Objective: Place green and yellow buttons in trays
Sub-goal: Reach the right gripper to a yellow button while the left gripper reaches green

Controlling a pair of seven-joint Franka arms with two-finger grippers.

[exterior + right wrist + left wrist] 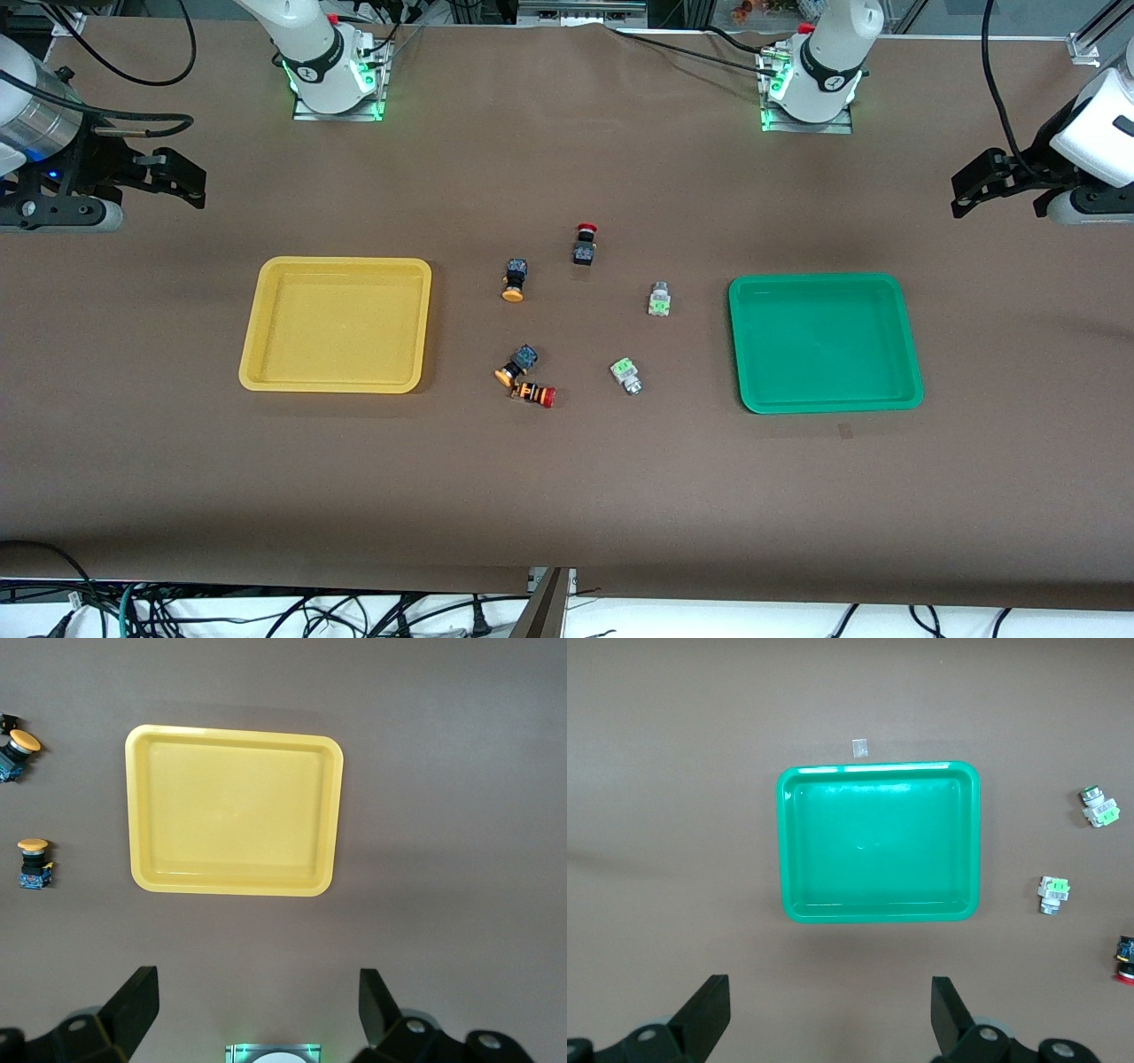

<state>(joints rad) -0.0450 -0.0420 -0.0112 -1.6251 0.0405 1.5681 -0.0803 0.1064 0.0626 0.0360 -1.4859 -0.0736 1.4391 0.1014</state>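
Observation:
Two yellow-capped buttons lie mid-table beside the empty yellow tray. Two green-capped buttons lie beside the empty green tray. My right gripper hangs open and empty at the right arm's end of the table. Its wrist view shows the gripper, the yellow tray and both yellow buttons. My left gripper hangs open and empty at the left arm's end. Its wrist view shows the gripper, the green tray and both green buttons.
A red-capped black button stands farther from the camera than the others. A red-capped button with an orange-striped body lies touching the nearer yellow button. A small clear scrap lies by the green tray.

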